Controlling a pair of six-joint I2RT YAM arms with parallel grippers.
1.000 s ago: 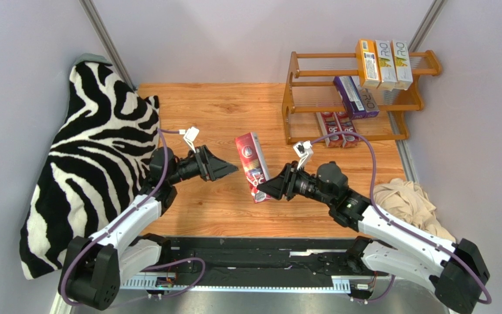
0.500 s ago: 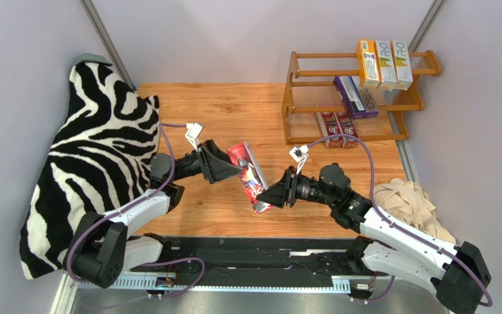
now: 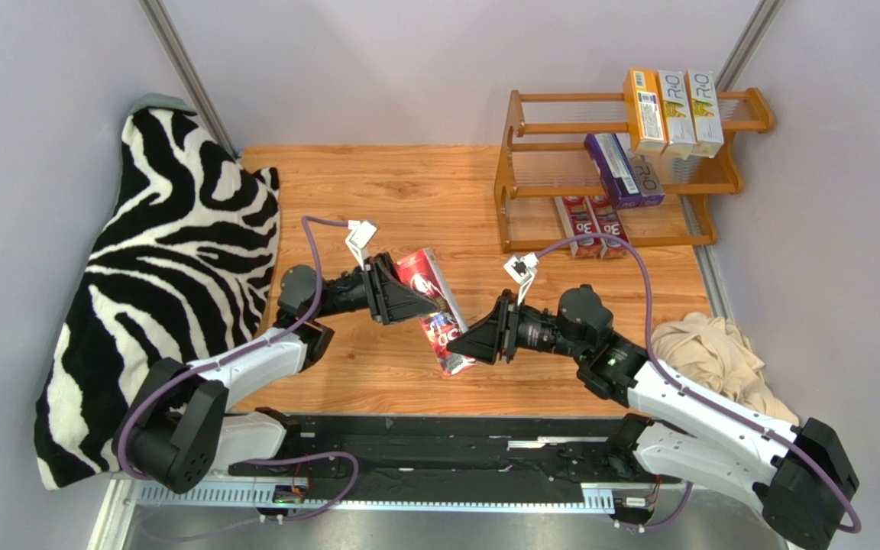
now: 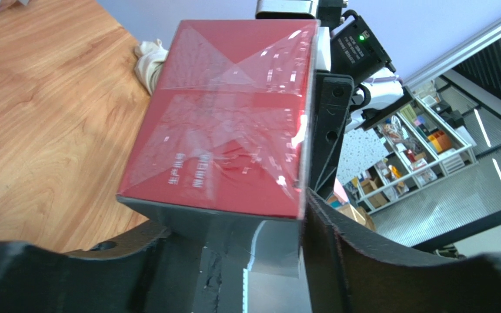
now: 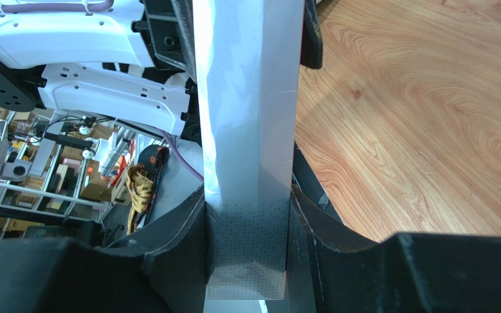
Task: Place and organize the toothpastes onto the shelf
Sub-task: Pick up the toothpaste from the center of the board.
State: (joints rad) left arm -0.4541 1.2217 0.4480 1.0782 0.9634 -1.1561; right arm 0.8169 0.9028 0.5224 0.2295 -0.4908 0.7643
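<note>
Grippers meet on one red carton [image 3: 438, 312] held over the table [image 3: 353, 189], about midway between its left and right edges and nearer the near edge. From above, the carton's long axis runs far to near, leaning toward the right edge at its near end. The left gripper [image 3: 414, 300] comes at its far half from the left, and the right gripper [image 3: 462, 339] at its near end from the right. That view alone shows the shelf [image 3: 511, 149] at the far right corner, with other cartons [image 3: 674, 111] on its tiers. The right wrist view shows the narrow silver side of the red carton [image 5: 250, 117], pinched flush between the jaws of the right gripper [image 5: 250, 261]. The left wrist view shows the red carton [image 4: 227, 117] by its small end face, with the jaws of the left gripper [image 4: 233, 241] flanking its grey long side; whether they press it I cannot tell. Beyond, the right gripper [image 4: 330, 124] meets the carton's other end.
</note>
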